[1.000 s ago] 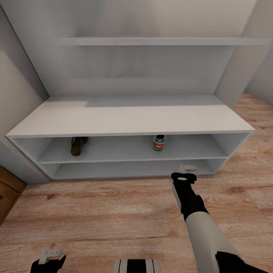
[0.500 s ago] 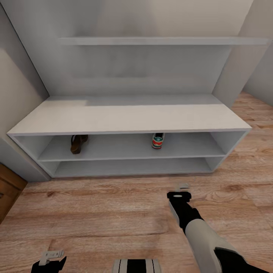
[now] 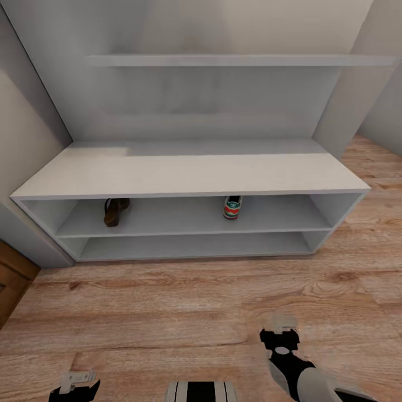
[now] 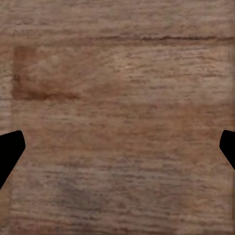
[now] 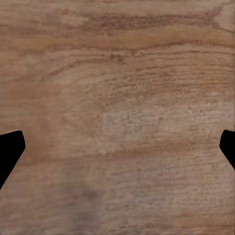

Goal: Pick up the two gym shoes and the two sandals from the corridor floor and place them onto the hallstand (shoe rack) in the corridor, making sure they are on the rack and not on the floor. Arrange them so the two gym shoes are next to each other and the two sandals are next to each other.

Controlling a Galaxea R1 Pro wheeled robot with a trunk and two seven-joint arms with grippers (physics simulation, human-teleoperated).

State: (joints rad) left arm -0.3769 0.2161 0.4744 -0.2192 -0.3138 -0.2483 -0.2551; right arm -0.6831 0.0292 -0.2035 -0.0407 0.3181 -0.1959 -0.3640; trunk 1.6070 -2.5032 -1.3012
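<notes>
The pale grey hallstand (image 3: 190, 173) stands against the wall ahead, with two open shelf tiers and a floating wall shelf (image 3: 240, 60). One brown sandal (image 3: 114, 211) lies at the left of the upper tier. One gym shoe (image 3: 232, 206), heel outward, sits toward that tier's right. The other sandal and the other gym shoe are out of view. My right gripper (image 3: 281, 324) hangs low over the corridor floor (image 3: 167, 301), open and empty. My left gripper (image 3: 77, 378), at the bottom left, is open too. In both wrist views the dark fingertips (image 4: 10, 149) (image 5: 10, 149) stand wide apart over bare planks.
Grey walls enclose the hallstand on the left and right. A brown wooden panel (image 3: 11, 285) shows at the left edge near the floor. The floor continues past the hallstand's right end (image 3: 379, 184).
My right arm has pulled back from the lower shelf's front toward my body, the gripper now low over the floor. The left gripper has barely shifted.
</notes>
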